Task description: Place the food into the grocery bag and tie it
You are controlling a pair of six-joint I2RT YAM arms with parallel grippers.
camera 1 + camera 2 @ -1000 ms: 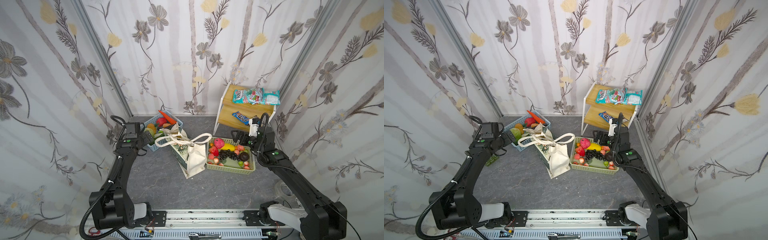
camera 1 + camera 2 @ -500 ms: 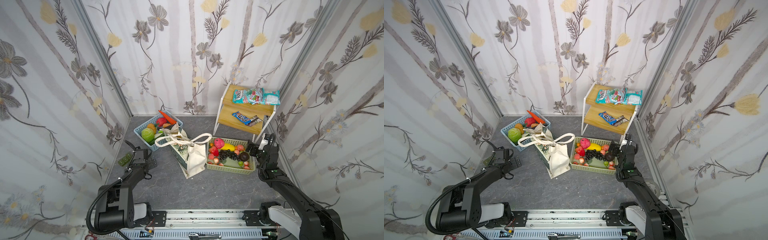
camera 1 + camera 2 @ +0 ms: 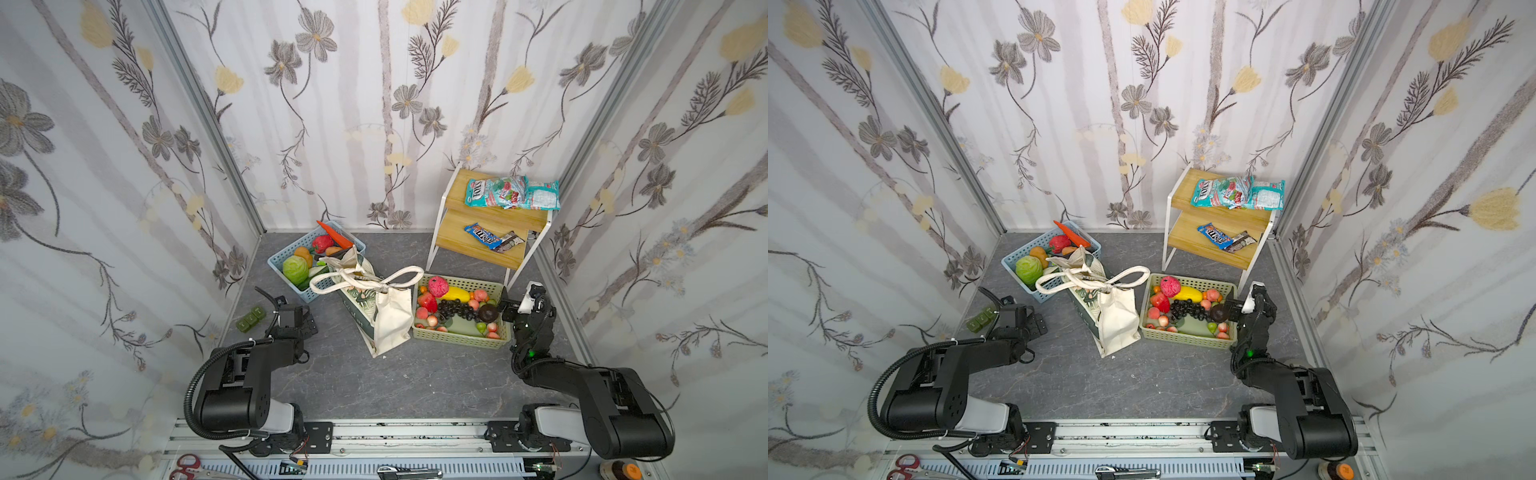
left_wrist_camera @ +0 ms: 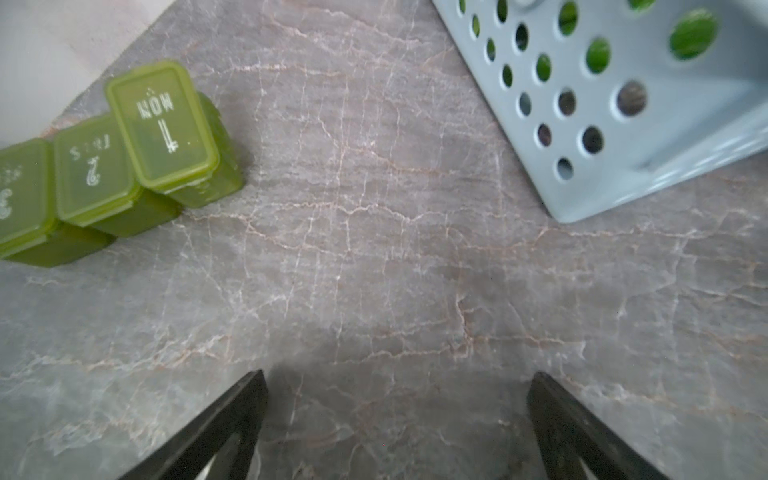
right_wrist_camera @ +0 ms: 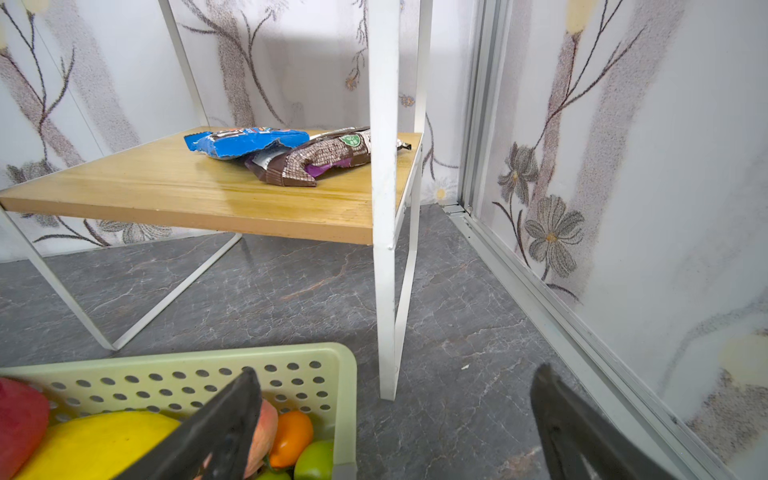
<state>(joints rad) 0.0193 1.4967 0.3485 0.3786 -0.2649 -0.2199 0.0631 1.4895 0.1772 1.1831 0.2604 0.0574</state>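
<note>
Two empty, released: left end effector (image 4: 397, 375), right end effector (image 5: 395, 370), grocery bag (image 3: 390, 320) between.

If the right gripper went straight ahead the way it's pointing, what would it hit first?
Probably the shelf's white front leg, standing almost dead ahead of the open right gripper; depth is unclear.

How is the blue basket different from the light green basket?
The blue plastic basket sits at the back left; the pale green plastic basket sits right of the cream canvas tote. The blue one holds an orange carrot and a green cabbage, the green one dark grapes and a pink bumpy fruit. Both are rectangular with round holes.
</note>
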